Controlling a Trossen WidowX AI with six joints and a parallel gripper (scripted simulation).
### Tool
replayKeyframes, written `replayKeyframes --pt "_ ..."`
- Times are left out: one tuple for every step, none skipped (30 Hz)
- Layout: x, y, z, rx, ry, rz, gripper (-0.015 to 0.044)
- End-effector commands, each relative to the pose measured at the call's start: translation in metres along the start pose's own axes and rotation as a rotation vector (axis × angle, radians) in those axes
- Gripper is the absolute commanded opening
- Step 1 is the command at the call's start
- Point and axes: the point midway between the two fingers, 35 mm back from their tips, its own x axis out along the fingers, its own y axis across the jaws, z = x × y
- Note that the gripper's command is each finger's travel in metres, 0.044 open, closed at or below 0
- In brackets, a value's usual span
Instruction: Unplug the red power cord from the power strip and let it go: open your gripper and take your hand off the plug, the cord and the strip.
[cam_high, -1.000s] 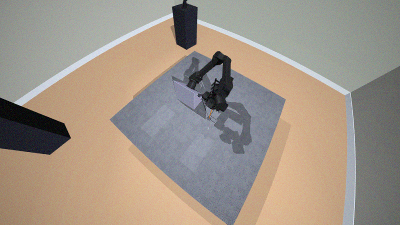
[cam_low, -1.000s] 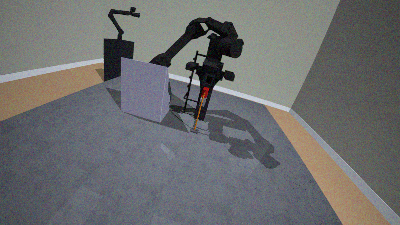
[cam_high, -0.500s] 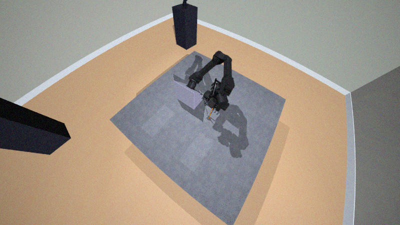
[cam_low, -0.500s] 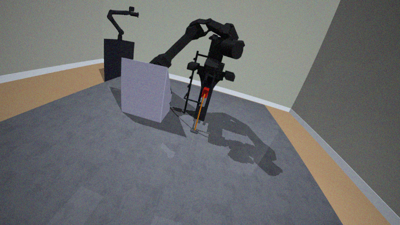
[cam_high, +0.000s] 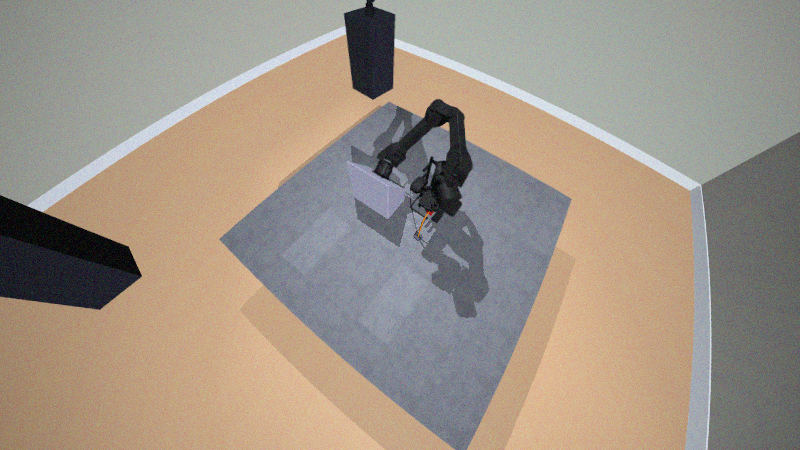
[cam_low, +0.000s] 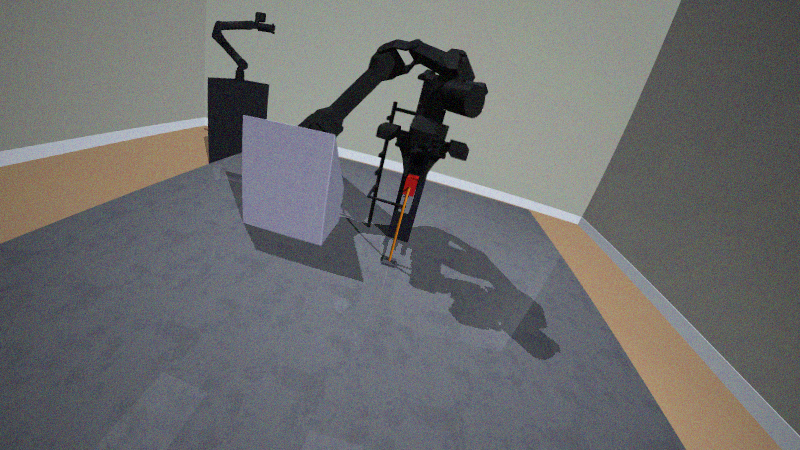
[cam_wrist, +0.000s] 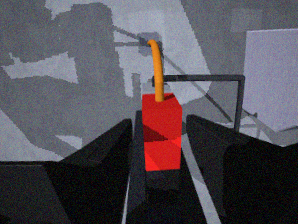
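Note:
The red plug (cam_high: 430, 212) (cam_low: 411, 184) (cam_wrist: 162, 132) sits against the front of the black power strip (cam_low: 405, 226) (cam_wrist: 161, 205), which stands tilted, nearly upright. The orange cord (cam_high: 423, 225) (cam_low: 398, 226) (cam_wrist: 157, 65) runs from the plug down to a small grey block. My gripper (cam_low: 416, 169) (cam_wrist: 158, 124) is partly open, pointing down at the strip. In the wrist view one finger is left of the plug and the other right of it, with gaps showing on both sides. How deep the prongs sit is hidden.
A thin black frame (cam_low: 382, 162) (cam_wrist: 205, 78) stands beside the strip. A pale lilac box (cam_high: 372, 190) (cam_low: 285, 179) (cam_wrist: 272, 75) stands in front of my arm's base. The small grey block (cam_low: 387, 260) (cam_wrist: 149, 42) lies on the grey tabletop with thin dark wires.

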Motion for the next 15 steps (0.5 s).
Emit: replayKeyframes --pt "0.002 -0.002 -0.004 0.011 0.01 -0.003 0.016" --pt "0.002 -0.002 -0.004 0.011 0.01 -0.003 0.016" --pt "0.002 -0.002 -0.004 0.011 0.01 -0.003 0.016" --pt "0.002 -0.002 -0.004 0.011 0.01 -0.003 0.016" --pt "0.003 -0.002 -0.004 0.011 0.01 -0.003 0.016" --pt "0.004 -0.002 -0.004 0.011 0.01 -0.003 0.016" --pt "0.004 -0.002 -0.004 0.01 0.01 -0.003 0.016" --pt "0.006 -0.002 -0.004 0.01 0.01 -0.003 0.016" --pt "0.007 -0.002 -0.004 0.01 0.01 -0.003 0.016" --pt "0.008 -0.002 -0.004 0.01 0.01 -0.003 0.016" --pt "0.01 -0.002 -0.004 0.01 0.01 -0.003 0.016" --pt "0.012 -0.002 -0.004 0.01 0.01 -0.003 0.016" --pt "0.013 -0.002 -0.004 0.01 0.01 -0.003 0.016" --pt "0.014 -0.002 -0.004 0.01 0.01 -0.003 0.016" --pt "0.014 -0.002 -0.004 0.01 0.01 -0.003 0.016"
